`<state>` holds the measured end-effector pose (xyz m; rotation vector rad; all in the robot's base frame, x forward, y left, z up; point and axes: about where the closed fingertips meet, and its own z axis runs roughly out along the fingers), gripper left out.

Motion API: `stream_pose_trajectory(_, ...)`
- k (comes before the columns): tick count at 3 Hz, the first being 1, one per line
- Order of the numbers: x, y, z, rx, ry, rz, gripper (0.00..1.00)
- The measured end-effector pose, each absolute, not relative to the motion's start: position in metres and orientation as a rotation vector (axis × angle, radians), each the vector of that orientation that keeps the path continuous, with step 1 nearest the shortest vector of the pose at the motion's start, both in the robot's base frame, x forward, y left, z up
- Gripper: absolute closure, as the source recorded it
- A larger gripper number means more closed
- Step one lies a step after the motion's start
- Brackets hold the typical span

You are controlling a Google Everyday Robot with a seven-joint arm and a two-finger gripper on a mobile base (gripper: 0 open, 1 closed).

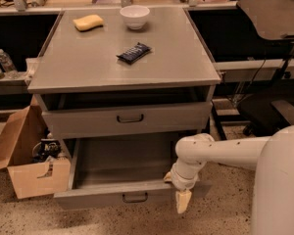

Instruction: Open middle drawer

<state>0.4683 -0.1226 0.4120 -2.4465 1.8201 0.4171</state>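
The middle drawer (103, 196) is a wide, shallow grey drawer. It stands pulled far out from the cabinet, its inside bare, with a small dark loop handle (134, 197) at the centre of its front. My gripper (182, 202) hangs pointing down at the drawer's front right corner, right of the handle and touching or just off the front panel. The white arm (220, 151) reaches in from the right. The drawer above (130, 117) is slightly out and shows a dark gap under the top.
On the cabinet top (88, 67) lie a yellow sponge (88, 22), a white bowl (134, 16) and a dark snack bar (134, 52). An open cardboard box (27, 165) stands on the floor at the left. A dark desk and its base (274, 106) are at the right.
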Motion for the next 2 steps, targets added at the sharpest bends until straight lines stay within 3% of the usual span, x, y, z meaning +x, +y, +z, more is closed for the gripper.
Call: stream_pose_trajectory(2, 0.435, -0.127, 0.418, -2.451, 1.802, 0.442, 0.74)
